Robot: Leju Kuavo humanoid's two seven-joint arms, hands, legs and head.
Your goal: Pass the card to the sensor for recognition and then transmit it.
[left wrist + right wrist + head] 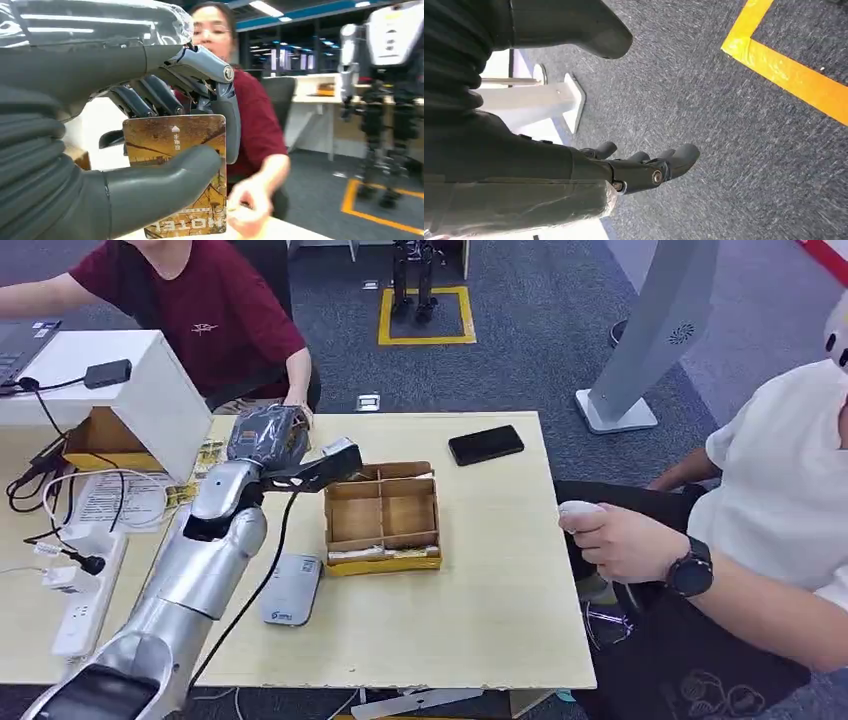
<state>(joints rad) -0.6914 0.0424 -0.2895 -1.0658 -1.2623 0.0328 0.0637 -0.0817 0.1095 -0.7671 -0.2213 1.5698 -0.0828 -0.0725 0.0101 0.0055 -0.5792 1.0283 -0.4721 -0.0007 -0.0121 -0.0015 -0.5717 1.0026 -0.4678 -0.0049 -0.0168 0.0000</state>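
Card (175, 170) — a yellow-brown hotel key card with "HOTEL" printed upside down in the left wrist view — is pinched in the left hand (150, 150), the thick grey thumb (165, 185) pressed across its face and the darker fingers (150, 95) behind its upper edge. In the head view that left hand (270, 435) is raised over the far left part of the counter (480, 580), beside a white box (130, 390) and just in front of a person in a dark red shirt (210, 320), whose hand reaches toward it.

On the counter a partitioned cardboard tray (382, 515) sits near the middle, touching nothing else; a small white card reader (290, 590) lies near it on the robot's side, just to the right of the silver forearm. A black phone (486, 444) lies flat toward the far edge.

A second person in a white shirt (790, 480) sits at the right, holding a white object.

The right hand (644, 167) hangs over grey carpet near a yellow floor line (789, 75) — fingers loosely curled, apart, holding nothing.
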